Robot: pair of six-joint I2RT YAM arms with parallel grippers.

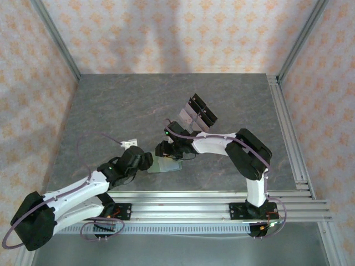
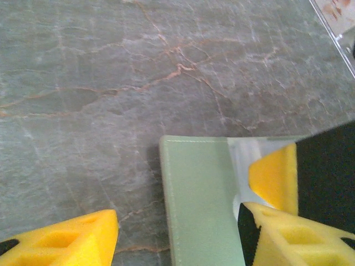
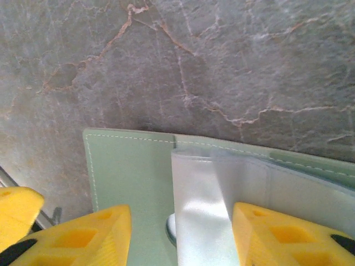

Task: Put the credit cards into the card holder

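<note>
The right claw (image 3: 180, 213) stands open, its two yellow fingers (image 3: 83, 235) spread across the opened card holder (image 3: 127, 172). The gap between them spans green lining and the near end of a clear plastic sleeve (image 3: 205, 188). Whether the tips press on the holder I cannot tell.

The left claw (image 2: 177, 221) is open too. One finger (image 2: 61, 238) hangs over bare table at 8 o'clock of the holder (image 2: 199, 205), the other over the holder's 5 o'clock corner, and a finger of the right claw sits just beyond at 3 o'clock.

From above, the left claw (image 1: 143, 160) is at 9 o'clock of the single sage-green card holder (image 1: 165, 164) and the right claw (image 1: 169, 148) at 12 o'clock. The holder lies flat near the middle of the grey table's front edge. Whether its sleeve has a card in it I cannot tell.

At 1 o'clock of the holder, well apart, stands one tilted rack (image 1: 204, 113) with black parts. It carries the greyish-mauve credit cards (image 1: 186, 115), too small to count. One small white part of the left arm's wrist shows at 10 o'clock of the holder.
</note>
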